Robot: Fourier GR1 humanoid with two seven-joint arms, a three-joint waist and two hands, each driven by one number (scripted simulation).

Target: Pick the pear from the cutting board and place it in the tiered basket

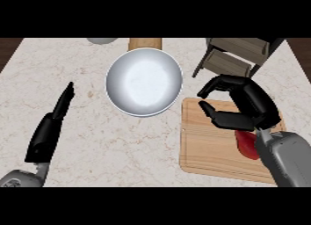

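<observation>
A red pear (247, 145) lies on the wooden cutting board (210, 149) at the lower right, partly hidden under my right wrist. My right hand (245, 103) hovers over the board's far edge, beyond the pear, its fingers and thumb bent in a wide arc with nothing between them. The tiered basket (239, 57), dark-framed with wooden shelves, stands at the back right, just past the right hand. My left hand (51, 127) is at the left over the counter, seen edge-on with straight fingers pointing away.
A silver pan (144, 81) with a wooden handle (145, 43) sits in the middle of the counter, left of the board. A grey round object (103, 40) shows at the back edge. Dark floor lies beyond the counter's side edges.
</observation>
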